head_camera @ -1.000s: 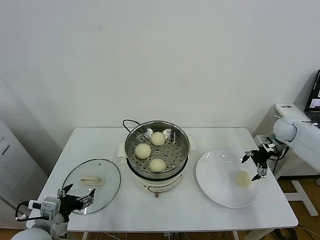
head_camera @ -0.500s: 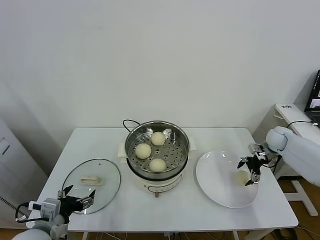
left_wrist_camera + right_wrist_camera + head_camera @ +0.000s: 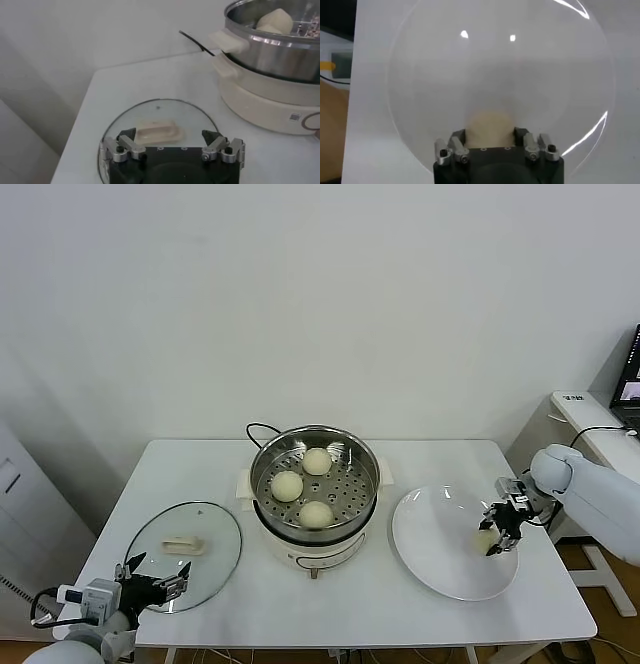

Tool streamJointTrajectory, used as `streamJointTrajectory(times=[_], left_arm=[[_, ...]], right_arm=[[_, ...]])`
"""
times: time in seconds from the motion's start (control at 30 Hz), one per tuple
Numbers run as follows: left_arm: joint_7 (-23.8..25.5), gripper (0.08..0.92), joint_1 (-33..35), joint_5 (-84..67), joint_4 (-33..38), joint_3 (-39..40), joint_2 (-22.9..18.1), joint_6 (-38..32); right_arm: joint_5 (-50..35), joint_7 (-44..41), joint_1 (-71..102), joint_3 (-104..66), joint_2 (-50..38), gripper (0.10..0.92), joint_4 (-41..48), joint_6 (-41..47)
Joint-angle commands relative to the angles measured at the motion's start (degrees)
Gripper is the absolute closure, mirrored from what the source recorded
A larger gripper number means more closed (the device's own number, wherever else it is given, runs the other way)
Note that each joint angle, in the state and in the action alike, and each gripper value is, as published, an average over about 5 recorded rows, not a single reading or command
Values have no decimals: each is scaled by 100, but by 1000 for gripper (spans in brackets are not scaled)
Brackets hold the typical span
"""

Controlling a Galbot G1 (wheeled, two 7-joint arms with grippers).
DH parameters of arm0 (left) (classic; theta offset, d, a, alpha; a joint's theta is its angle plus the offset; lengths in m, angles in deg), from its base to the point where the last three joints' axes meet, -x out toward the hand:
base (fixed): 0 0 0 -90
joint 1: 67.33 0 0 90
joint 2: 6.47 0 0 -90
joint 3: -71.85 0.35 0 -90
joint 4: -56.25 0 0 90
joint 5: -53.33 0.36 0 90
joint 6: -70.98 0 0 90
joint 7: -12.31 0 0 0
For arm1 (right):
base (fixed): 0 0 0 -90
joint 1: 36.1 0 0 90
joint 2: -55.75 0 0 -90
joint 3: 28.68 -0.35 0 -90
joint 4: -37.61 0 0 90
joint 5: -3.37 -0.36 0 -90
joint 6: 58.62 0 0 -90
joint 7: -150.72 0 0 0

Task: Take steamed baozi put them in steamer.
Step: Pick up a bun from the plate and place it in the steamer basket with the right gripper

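Three baozi (image 3: 315, 513) in the steamer (image 3: 314, 442), table centre; a fourth (image 3: 486, 540) on the plate (image 3: 430, 554) at right. Right gripper (image 3: 500, 533) down around that fourth one, fingers straddling it, grip unclear. Left gripper (image 3: 155, 583) parked wide open and empty at the lid's (image 3: 185, 569) near edge.

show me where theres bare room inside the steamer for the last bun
The steamer holds three baozi grouped toward its left and front. The perforated tray is bare on its right half, between the buns and the right wall. The fourth baozi sits on the plate, with the right pincer down around it. The left pincer idles over the glass lid.
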Motion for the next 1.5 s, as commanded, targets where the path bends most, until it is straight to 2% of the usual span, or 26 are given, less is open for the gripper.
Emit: streamJointTrajectory(times=[0.03, 0.17, 0.33, 0.47, 0.63, 1.07, 1.5], left_arm=[[-20, 177, 2, -16, -9, 1, 19, 24], [-25, 177, 9, -29, 2, -13, 21, 11], [-21, 177, 2, -40, 50, -25, 24, 3], [-20, 177, -56, -30, 82, 11, 4, 28], [-24, 177, -108, -14, 53, 34, -8, 31], [-1, 177, -115, -42, 24, -5, 7, 0], [14, 177, -125, -44, -33, -33, 44, -33]], right_arm=[[-1008, -78, -1452, 1451, -475, 523, -803, 443], [-2151, -132, -3226, 3006, -594, 525, -1508, 880], [-3376, -21, -4809, 4280, -151, 525, -2061, 1399], [-4298, 191, -5290, 4515, 417, 525, -2237, 1747], [-5026, 536, -5301, 4385, 1066, 525, -2266, 2059], [-5415, 976, -4729, 4122, 2384, 525, -1771, 2354], [-4929, 1469, -4005, 4024, 2612, 525, -1809, 2719]])
